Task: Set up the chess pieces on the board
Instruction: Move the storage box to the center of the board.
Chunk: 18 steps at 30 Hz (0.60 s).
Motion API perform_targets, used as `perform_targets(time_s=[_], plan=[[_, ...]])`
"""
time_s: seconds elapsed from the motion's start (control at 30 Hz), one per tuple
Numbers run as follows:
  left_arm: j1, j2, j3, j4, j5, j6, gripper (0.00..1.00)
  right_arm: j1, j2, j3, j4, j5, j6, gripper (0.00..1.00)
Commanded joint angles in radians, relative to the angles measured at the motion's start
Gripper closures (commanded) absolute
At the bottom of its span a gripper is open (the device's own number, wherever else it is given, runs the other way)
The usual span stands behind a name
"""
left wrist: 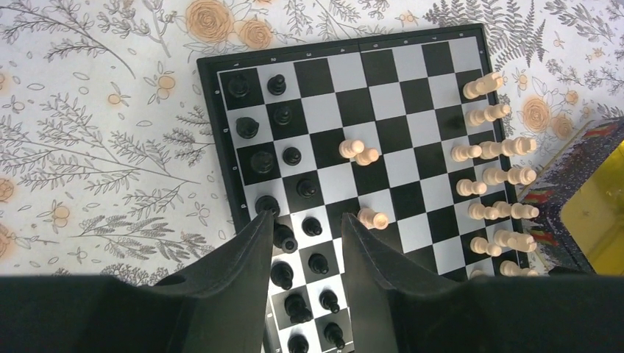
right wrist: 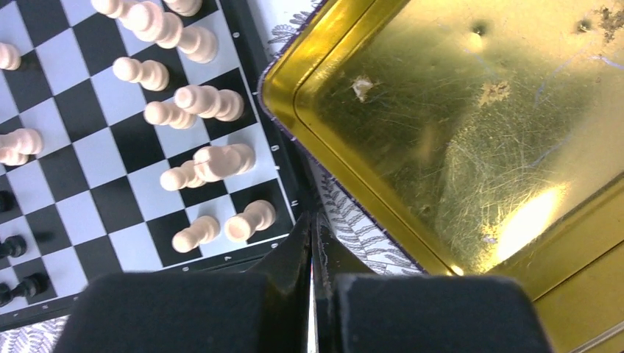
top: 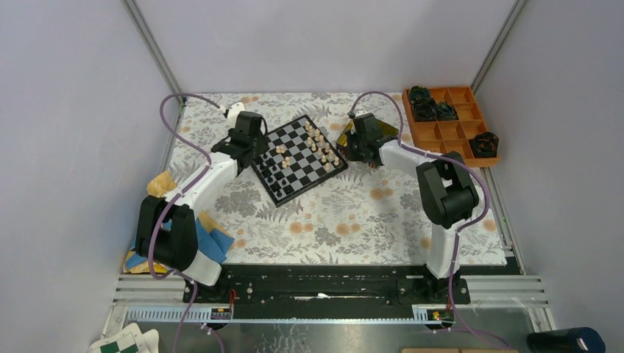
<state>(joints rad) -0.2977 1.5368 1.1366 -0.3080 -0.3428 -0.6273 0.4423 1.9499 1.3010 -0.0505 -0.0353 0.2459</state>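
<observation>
Guessing these tiny chess pieces (left wrist: 352,149) are light, hard and tippy, so pinch mid-stem; left gripper (left wrist: 305,219) is spread and empty, right gripper (right wrist: 311,229) is pressed together.

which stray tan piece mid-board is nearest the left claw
Either of the two tan pieces right beside the left claw; the other two stand paired, farther up the board.
</observation>
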Motion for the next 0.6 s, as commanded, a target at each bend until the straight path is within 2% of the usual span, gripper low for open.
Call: perform_targets(time_s=[0.0, 0.57], plan=[[0.016, -0.057, -0.037, -0.011, -0.045, -0.018, 0.54, -0.021, 0.024, 0.051, 0.009, 0.017, -0.012, 1.00], [0.052, -0.208, -0.196, -0.087, -0.045, -0.100, 0.48, -0.107, 0.168, 0.228, -0.004, 0.019, -0.047, 1.00]])
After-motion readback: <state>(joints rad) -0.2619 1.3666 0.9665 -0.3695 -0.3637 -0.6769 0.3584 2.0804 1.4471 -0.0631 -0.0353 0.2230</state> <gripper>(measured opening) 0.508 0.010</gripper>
